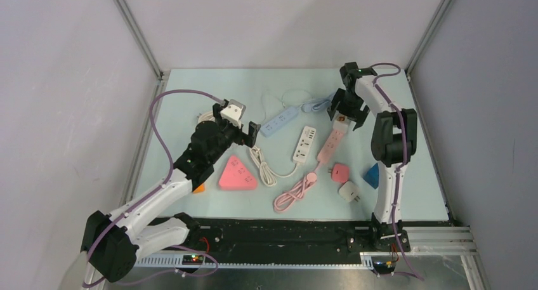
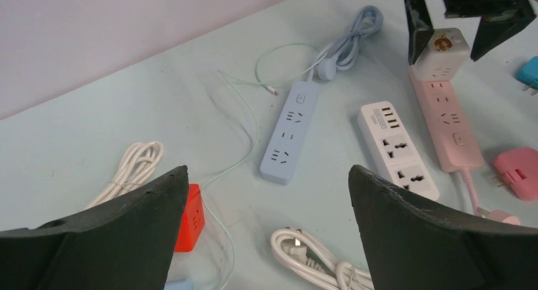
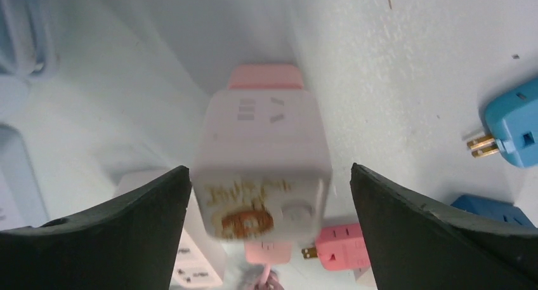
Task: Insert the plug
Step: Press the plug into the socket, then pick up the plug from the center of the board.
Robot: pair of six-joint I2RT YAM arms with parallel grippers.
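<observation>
Straddling white plug (image 3: 260, 169) atop pink strip (image 1: 330, 144) with right pincer (image 1: 347, 114) spread; left pincer (image 2: 268, 172) spread too; probably light, rigid, slick, so pinch flat sides

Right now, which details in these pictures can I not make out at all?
Prongs of the white cube adapter: hidden by its own body, all views; seating in the pink power strip unclear.
The handwriting on top: blurred, right wrist.
Orange-red cube: half behind the left gripper, left wrist.

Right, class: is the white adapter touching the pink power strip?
Touching. The left wrist view shows the white adapter seated on the far end of the pink power strip, no gap between them.
</observation>
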